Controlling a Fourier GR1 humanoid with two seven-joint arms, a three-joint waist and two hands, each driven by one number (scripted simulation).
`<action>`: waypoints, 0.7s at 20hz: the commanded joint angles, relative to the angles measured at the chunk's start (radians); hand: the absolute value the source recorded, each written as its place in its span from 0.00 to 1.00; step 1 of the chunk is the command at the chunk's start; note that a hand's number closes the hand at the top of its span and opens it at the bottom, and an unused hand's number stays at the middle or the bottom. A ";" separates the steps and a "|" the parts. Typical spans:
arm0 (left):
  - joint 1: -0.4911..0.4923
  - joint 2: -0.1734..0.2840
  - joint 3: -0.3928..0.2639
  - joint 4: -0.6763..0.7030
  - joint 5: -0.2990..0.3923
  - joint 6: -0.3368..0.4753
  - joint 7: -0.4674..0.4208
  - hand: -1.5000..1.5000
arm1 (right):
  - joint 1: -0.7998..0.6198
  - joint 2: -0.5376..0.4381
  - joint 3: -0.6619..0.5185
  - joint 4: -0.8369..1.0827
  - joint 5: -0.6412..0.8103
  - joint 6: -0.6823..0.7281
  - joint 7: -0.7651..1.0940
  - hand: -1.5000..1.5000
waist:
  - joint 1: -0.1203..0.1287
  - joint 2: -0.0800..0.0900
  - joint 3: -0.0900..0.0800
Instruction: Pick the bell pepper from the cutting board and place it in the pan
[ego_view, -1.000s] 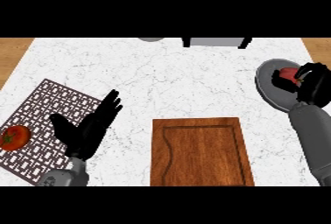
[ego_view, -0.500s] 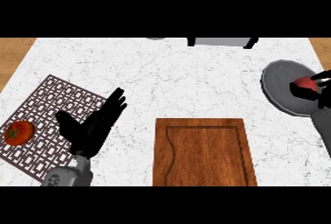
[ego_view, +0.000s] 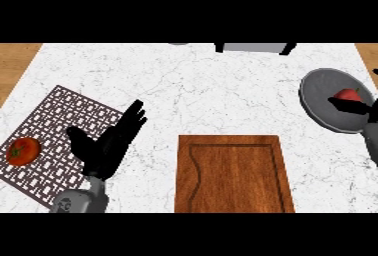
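Note:
The red bell pepper (ego_view: 347, 94) lies inside the grey pan (ego_view: 319, 102) at the right edge of the counter. My right hand (ego_view: 357, 107) is just beside and below the pepper, over the pan, with its fingers stretched out straight and not wrapped round it; most of the hand is cut off by the view's edge. The wooden cutting board (ego_view: 232, 175) in the lower middle has nothing on it. My left hand (ego_view: 109, 146) rests open, fingers up, between the board and the patterned mat.
A brown lattice mat (ego_view: 70, 120) lies at the left with a tomato (ego_view: 22, 151) on its near corner. A grey object (ego_view: 251, 47) stands at the counter's back edge. White marble counter shows between mat, board and pan.
My right hand was curled round the pepper over the pan; its fingers have now straightened and slid toward the right edge, leaving the pepper uncovered in the pan. The left hand stayed still.

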 joint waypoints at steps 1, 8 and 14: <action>0.018 0.007 0.018 0.001 0.027 -0.020 -0.005 0.50 | 0.002 0.028 -0.111 -0.061 -0.135 0.045 -0.167 0.00 | -0.010 -0.005 0.000; 0.026 0.014 0.009 -0.021 0.007 -0.013 0.004 0.50 | 0.057 -0.035 -0.265 -0.007 -0.321 0.311 -0.291 0.00 | -0.022 -0.010 -0.003; 0.086 0.026 0.011 -0.014 -0.009 -0.027 -0.041 0.50 | 0.166 -0.099 -0.276 0.055 -0.354 0.577 -0.399 0.00 | -0.028 -0.015 -0.004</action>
